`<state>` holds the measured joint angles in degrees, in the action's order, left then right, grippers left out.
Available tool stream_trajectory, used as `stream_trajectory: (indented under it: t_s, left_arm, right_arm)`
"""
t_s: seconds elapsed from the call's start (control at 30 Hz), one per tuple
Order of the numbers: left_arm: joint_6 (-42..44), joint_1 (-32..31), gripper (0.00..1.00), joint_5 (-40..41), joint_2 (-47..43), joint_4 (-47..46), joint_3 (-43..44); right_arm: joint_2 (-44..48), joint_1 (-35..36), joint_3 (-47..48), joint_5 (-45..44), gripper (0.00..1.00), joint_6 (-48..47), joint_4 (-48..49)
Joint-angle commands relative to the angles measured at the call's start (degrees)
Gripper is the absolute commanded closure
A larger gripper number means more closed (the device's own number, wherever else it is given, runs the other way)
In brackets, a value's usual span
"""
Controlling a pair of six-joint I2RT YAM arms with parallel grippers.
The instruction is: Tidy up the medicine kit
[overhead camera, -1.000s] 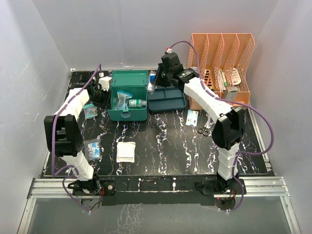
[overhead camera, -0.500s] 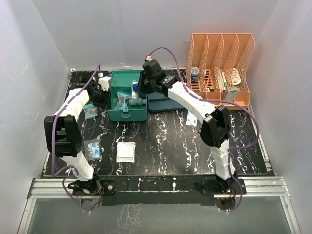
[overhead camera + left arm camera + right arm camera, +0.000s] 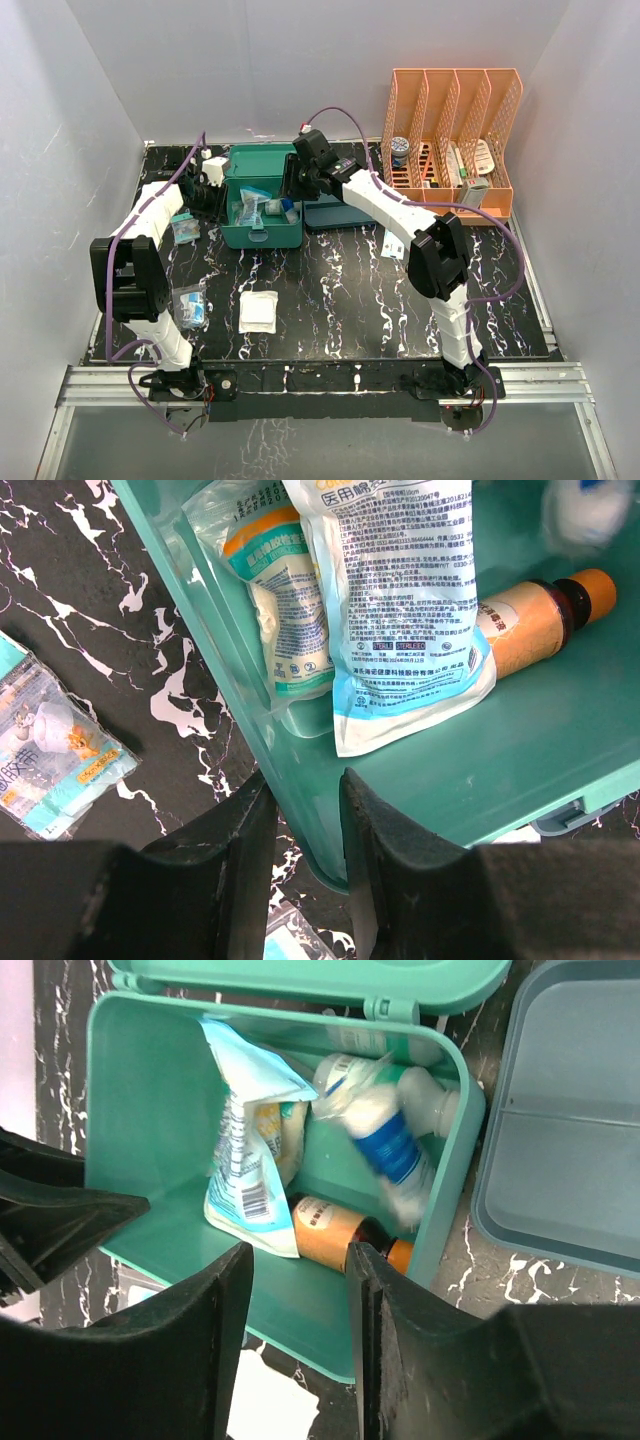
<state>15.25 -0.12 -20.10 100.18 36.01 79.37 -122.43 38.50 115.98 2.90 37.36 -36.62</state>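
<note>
The medicine kit [image 3: 262, 236] is a teal box with its lid open at the back left of the table. It holds printed pouches [image 3: 400, 600], an amber bottle [image 3: 530, 620] and a blurred blue-and-white bottle [image 3: 390, 1150]. My left gripper [image 3: 218, 195] is shut on the kit's left wall, one finger inside and one outside [image 3: 305, 800]. My right gripper [image 3: 297, 185] hovers over the kit's right side, open and empty [image 3: 300, 1260], above the amber bottle [image 3: 330, 1230].
A darker blue-teal divided tray [image 3: 345, 212] lies right of the kit. An orange file rack [image 3: 455, 130] stands at the back right. A white gauze pad [image 3: 259, 312], plastic packets [image 3: 190, 305] [image 3: 183, 228] and a small sachet [image 3: 393, 243] lie on the black marbled table.
My right arm swung left from the divided tray to above the kit with the blue-and-white bottle. The bottle now lies in the kit. The left arm has not moved.
</note>
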Motion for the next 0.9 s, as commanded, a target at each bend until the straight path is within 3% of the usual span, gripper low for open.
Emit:
stream_trajectory:
  t_s: [0.0,0.17,0.4,0.5,0.67,0.87]
  left_arm:
    - [-0.61,-0.34,0.71,-1.30,-1.96,2.86,0.63]
    - [-1.88,-0.40,0.67,-2.06,-2.96,3.16,3.71]
    - [-5.66,-0.27,0.58,-1.47,-3.85,6.74,15.31]
    - [-8.02,-0.12,0.52,1.90,-5.54,6.57,17.72]
    - [-11.74,2.45,0.41,11.02,-9.00,2.82,13.58]
    - [-16.04,10.95,0.40,14.84,-4.85,0.73,9.10]
  right_arm:
    - [0.29,-0.07,0.03,-0.76,0.58,-0.89,0.82]
    - [1.21,-0.09,-0.80,-0.82,0.57,-0.92,1.55]
    - [3.26,-0.02,-2.44,-0.68,0.55,-0.85,3.03]
    - [4.31,-0.07,-2.04,-2.19,0.48,-0.85,2.64]
    - [7.89,-0.05,-1.98,-8.88,0.28,-2.67,1.34]
    - [13.78,-0.54,-3.68,-16.34,0.25,-4.33,-0.92]
